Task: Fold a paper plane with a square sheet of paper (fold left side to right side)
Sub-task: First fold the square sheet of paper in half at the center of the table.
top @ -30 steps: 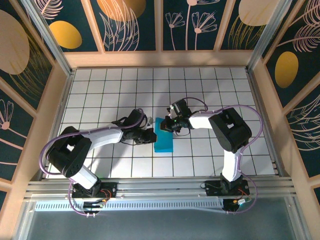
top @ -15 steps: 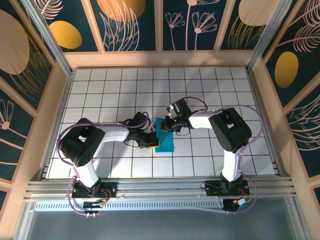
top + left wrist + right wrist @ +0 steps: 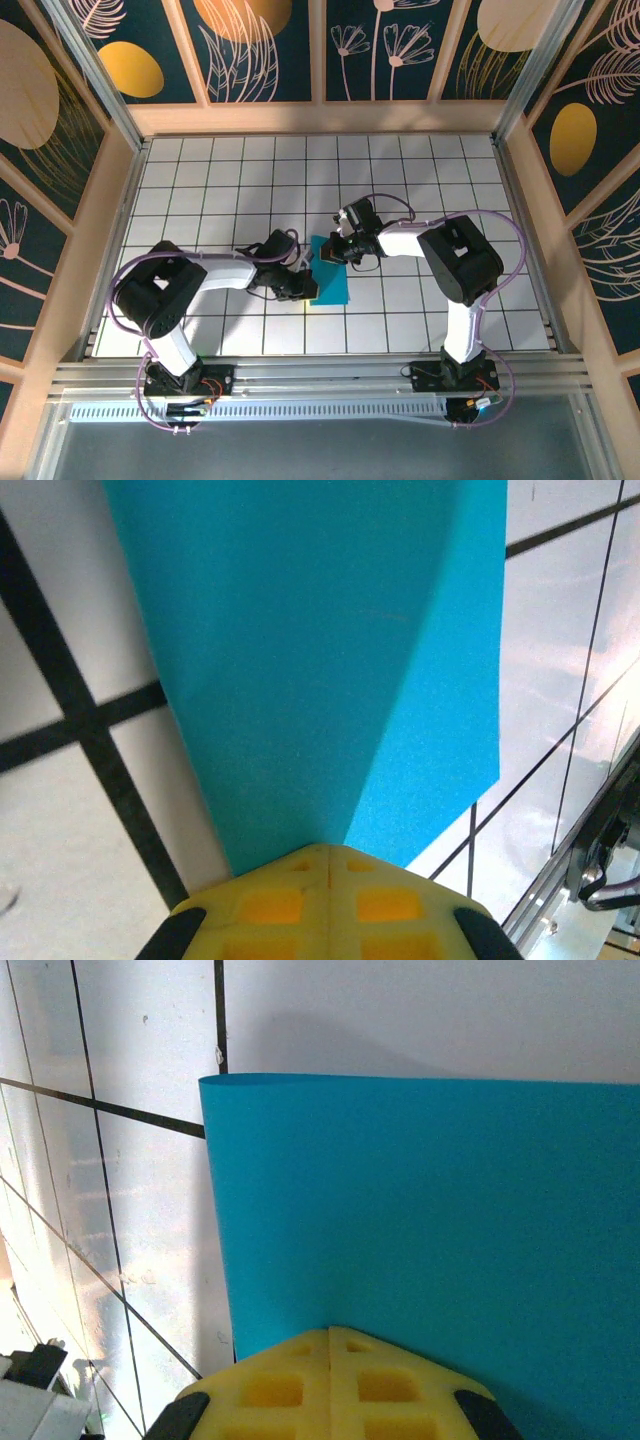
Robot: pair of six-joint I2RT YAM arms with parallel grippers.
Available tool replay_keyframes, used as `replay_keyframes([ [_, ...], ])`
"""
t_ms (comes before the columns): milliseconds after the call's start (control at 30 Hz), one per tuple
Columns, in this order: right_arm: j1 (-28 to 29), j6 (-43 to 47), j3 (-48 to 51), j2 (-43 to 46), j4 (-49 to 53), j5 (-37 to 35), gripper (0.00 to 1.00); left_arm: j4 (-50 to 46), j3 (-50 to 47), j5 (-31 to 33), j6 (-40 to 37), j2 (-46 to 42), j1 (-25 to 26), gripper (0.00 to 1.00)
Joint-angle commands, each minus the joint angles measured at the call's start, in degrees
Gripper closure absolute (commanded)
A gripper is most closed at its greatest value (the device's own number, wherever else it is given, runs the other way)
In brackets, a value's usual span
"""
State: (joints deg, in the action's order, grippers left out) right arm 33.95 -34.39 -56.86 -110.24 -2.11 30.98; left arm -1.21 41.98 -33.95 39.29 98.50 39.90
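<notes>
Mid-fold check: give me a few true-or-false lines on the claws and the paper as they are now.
1. The left claw and the right claw are both shut. True.
2. The sheet of paper is red. False: it is cyan-blue.
3. Both claws sit at the sheet on the white grid table. True.
4. The sheet is already a narrow pointed dart. False: it is a broad folded piece.

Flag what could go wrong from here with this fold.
Both the left claw and right claw are shut on the paper; pulling apart could tear it. The fold looks rounded in the right wrist view, so it may spring open on release. The layers could diverge, risking a skewed crease.
</notes>
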Motion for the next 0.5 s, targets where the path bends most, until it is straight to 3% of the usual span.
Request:
replay_keyframes([
  [0,-0.5,1.9,0.3,-1.6,5.4,-5.6,1.0,-8.8,-3.4,-1.6,-1.7,-1.7,1.3,0.95],
  [467,0.0,3.2,0.5,-1.0,5.3,-4.9,1.0,-6.3,-2.3,-1.9,1.9,-9.9,0.6,0.96],
])
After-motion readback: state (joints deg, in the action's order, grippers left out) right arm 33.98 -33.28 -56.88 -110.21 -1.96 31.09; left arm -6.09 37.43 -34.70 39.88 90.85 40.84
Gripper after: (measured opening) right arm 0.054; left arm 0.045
